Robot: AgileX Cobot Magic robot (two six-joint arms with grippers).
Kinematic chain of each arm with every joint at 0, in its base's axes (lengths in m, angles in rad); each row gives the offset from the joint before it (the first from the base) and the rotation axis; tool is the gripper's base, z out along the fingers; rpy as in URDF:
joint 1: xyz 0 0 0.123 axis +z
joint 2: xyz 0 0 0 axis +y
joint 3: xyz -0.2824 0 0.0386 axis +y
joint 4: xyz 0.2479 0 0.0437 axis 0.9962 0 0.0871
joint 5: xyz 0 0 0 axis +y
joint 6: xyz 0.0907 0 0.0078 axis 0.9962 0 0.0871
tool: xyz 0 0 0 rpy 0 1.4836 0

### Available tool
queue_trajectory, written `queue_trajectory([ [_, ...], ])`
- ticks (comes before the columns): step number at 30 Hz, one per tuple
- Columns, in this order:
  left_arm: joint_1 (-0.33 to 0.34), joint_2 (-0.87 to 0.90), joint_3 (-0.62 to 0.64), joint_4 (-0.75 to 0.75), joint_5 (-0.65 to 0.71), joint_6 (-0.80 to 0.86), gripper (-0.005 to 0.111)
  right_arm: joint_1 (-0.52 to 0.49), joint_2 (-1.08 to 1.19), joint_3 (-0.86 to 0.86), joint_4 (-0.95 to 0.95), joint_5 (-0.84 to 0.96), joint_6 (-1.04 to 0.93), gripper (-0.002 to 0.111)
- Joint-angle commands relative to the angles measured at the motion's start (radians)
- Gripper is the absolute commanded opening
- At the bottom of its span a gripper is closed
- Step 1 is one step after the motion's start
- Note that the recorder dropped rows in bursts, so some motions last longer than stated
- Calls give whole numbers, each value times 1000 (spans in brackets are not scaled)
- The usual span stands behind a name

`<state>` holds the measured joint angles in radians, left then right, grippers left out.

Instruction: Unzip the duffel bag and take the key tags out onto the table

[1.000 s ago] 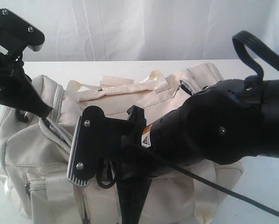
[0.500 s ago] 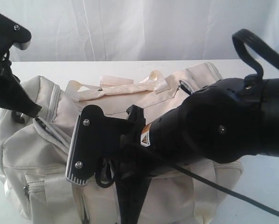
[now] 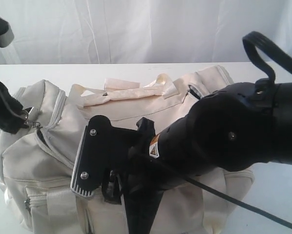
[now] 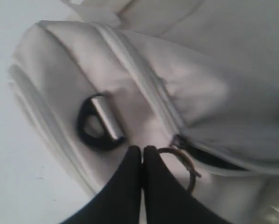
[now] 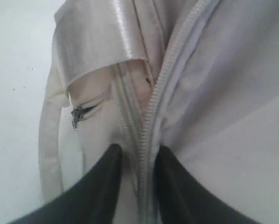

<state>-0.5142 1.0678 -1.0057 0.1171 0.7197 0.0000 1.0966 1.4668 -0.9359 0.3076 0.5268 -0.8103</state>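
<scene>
Duffel bag (image 3: 136, 105): cream, resting on table (image 3: 87, 73), zip barely started. Left gripper (image 4: 142, 156): clamped tight, apparently on zip pull (image 4: 184, 157), to drag it open. Right gripper (image 5: 138, 151): jaws part-open astride zip teeth (image 5: 153, 107), gripping nothing. Key tags: unseen.

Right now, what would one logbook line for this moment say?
left gripper: shut on zipper pull ring | right gripper: open, astride closed zipper | duffel bag: partly unzipped at one end | key tags: not visible
</scene>
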Motion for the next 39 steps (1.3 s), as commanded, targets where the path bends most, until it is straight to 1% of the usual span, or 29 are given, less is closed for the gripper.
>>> queue_trajectory([
  [1,3,-43,-4,-191,135,150,0,2,-21,-55,9,32,59,61],
  [2,3,-45,-4,-199,159,162,0,2,-43,-83,9,21,59,64],
  [3,3,-46,-4,-199,165,162,0,2,-55,-98,14,13,59,63],
  [5,3,-53,-4,-206,162,162,0,29,-70,-128,31,-35,57,58],
  [6,3,-64,-4,-206,153,162,0,64,-68,-134,34,-74,27,55],
  [9,3,-92,-4,-206,141,162,0,139,-9,-134,1,-175,3,54],
  [11,3,-102,-6,-206,141,162,0,142,45,-134,2,-228,5,54],
  [14,3,-115,-5,-206,145,164,0,148,92,-134,2,-250,3,53],
  [16,3,-114,-5,-206,145,165,0,148,121,-134,-3,-270,3,46],
  [17,3,-114,-5,-206,145,165,0,148,132,-134,-7,-286,3,41],
  [21,3,-114,-5,-206,145,176,0,148,132,-134,-7,-299,3,27],
  [24,3,-114,-5,-202,143,180,0,148,132,-134,-7,-295,3,10],
  [25,3,-114,-5,-186,138,180,0,148,132,-134,-7,-287,3,2],
  [26,3,-114,-5,-170,135,180,0,148,132,-134,-7,-279,3,0],
  [30,3,-114,-5,-80,97,145,0,148,132,-134,-7,-241,3,0],
  [34,3,-112,-5,-27,44,131,0,148,132,-134,-7,-214,3,0],
  [39,3,-80,-5,36,-54,131,0,148,132,-134,-7,-202,5,0],
])
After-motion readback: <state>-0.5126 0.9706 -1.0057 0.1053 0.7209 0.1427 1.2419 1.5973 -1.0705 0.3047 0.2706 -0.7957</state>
